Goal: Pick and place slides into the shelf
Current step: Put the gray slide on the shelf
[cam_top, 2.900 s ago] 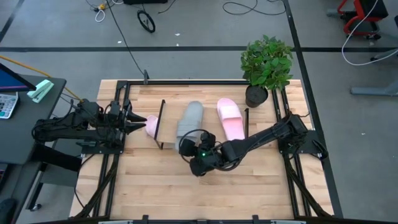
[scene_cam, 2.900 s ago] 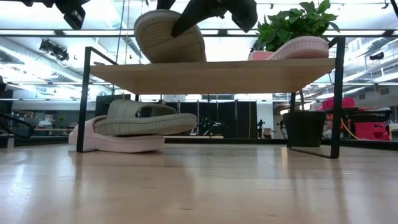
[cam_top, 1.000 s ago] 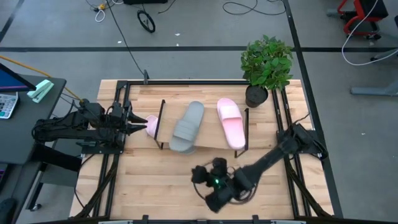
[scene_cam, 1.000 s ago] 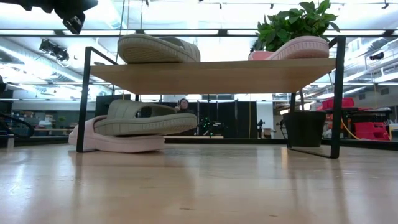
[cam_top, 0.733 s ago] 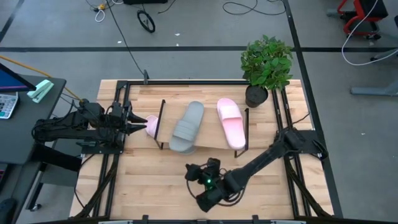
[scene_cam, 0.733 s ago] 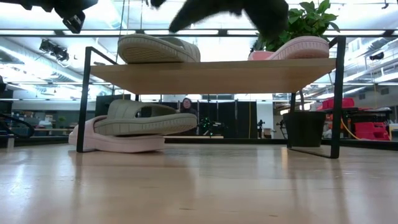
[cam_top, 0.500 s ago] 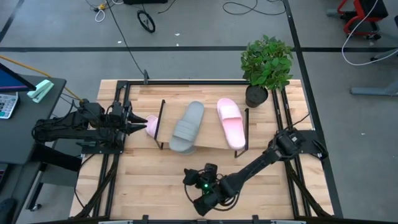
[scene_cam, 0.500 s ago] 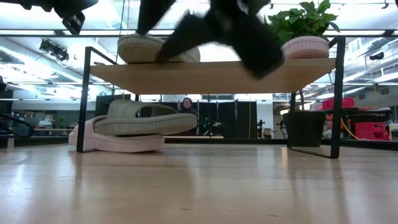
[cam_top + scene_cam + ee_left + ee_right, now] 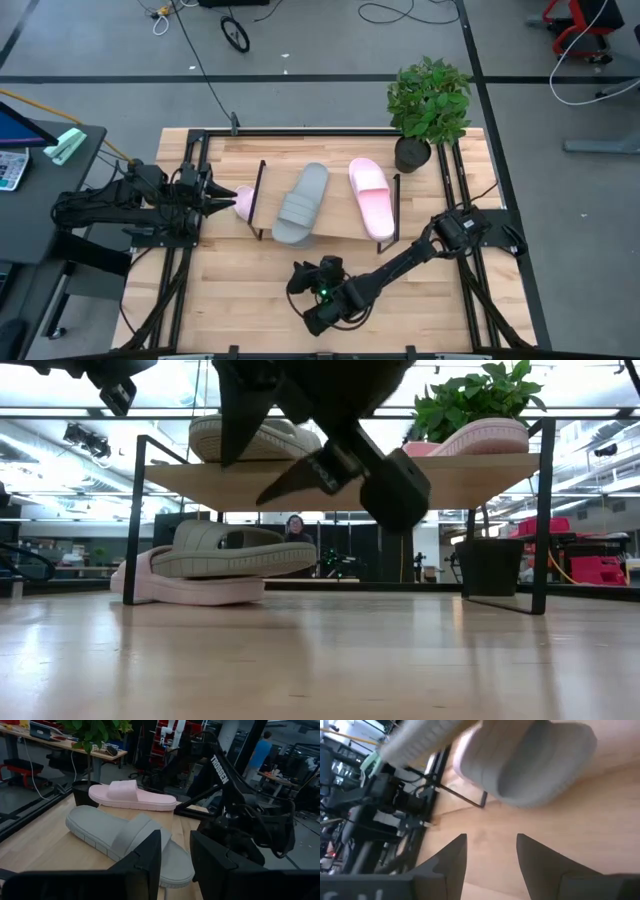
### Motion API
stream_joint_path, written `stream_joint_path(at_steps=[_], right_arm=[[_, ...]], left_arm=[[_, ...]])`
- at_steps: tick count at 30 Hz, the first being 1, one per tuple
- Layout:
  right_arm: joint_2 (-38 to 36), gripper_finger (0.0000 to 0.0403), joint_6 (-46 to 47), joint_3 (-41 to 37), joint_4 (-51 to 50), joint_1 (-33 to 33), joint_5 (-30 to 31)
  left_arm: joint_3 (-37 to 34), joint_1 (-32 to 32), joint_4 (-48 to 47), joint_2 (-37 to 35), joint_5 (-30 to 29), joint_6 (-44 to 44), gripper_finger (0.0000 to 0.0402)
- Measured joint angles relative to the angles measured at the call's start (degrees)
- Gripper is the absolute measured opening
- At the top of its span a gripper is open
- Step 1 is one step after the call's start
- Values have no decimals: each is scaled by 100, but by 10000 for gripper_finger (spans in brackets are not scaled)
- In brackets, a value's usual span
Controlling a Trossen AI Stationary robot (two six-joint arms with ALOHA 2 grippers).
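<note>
The shelf [image 9: 325, 228] stands mid-table. One grey slide [image 9: 302, 203] and one pink slide [image 9: 371, 196] lie sole-down on its board. Under the board, the other grey slide [image 9: 235, 550] lies on top of the other pink slide [image 9: 190, 588], whose end [image 9: 243, 201] pokes out past the left end frame. My left gripper [image 9: 213, 194] is open, level, just left of that pink end. My right gripper [image 9: 298, 276] is open and empty, on the near side of the shelf, pointing at its near-left corner. The right wrist view shows the grey slide's end [image 9: 540, 765] ahead.
A potted plant [image 9: 428, 110] stands at the shelf's far-right corner. Black rails [image 9: 180, 270] run along the table's left and right sides. Bare wood [image 9: 250, 300] lies on the near side of the shelf. My right arm's body [image 9: 340, 420] blocks part of the low view.
My right gripper has moved toward the near side of the table and has come lower, dropping into the low view in front of the shelf. It has let go of the upper grey slide and is open and empty. The upper grey slide has come down flat on the board; the other slides and my left arm have not moved.
</note>
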Motion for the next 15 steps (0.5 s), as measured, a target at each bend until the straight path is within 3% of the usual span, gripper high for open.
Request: stream_joint_path(at_steps=[5,11,15], right_arm=[[10,176,168,1,-19,-119,-217],[364,182,1893,-9,-333,-2,262],[522,188,2026,-2,250,74,616]], left_arm=[[0,0,0,0,0,-134,107],[0,0,2,2,0,-300,107],[0,0,14,2,2,-407,107]])
